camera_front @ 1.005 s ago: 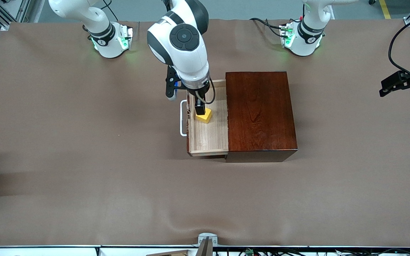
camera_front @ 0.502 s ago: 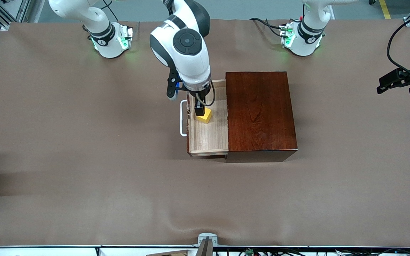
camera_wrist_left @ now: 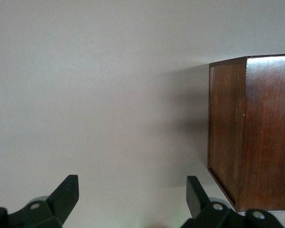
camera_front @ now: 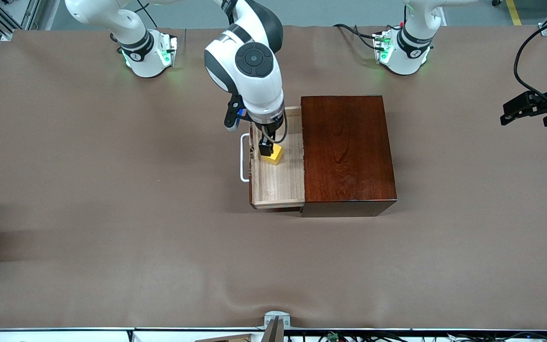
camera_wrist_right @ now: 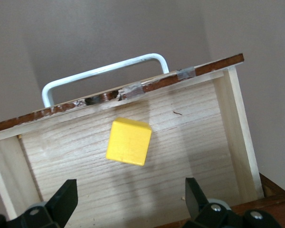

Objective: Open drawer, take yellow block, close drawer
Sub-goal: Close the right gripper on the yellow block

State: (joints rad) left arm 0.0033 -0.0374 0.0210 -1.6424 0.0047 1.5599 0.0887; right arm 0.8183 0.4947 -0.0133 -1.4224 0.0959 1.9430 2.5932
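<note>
Right gripper over the open drawer

The right gripper (camera_front: 266,149), jaws spread wide, hangs above the yellow block (camera_front: 273,154) lying in the pulled-out drawer (camera_front: 278,183) of the wooden box (camera_front: 347,152); the left gripper (camera_front: 523,108), open, waits over the table's end.

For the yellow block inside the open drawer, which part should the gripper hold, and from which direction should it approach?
Probably from straight above, closing on two opposite flat side faces of the yellow block. It rests on the floor of the drawer, apart from the walls, slightly turned against them, so the fingers should turn to match its faces. The right gripper hangs open over it; the left gripper waits open beside the wooden box.
</note>
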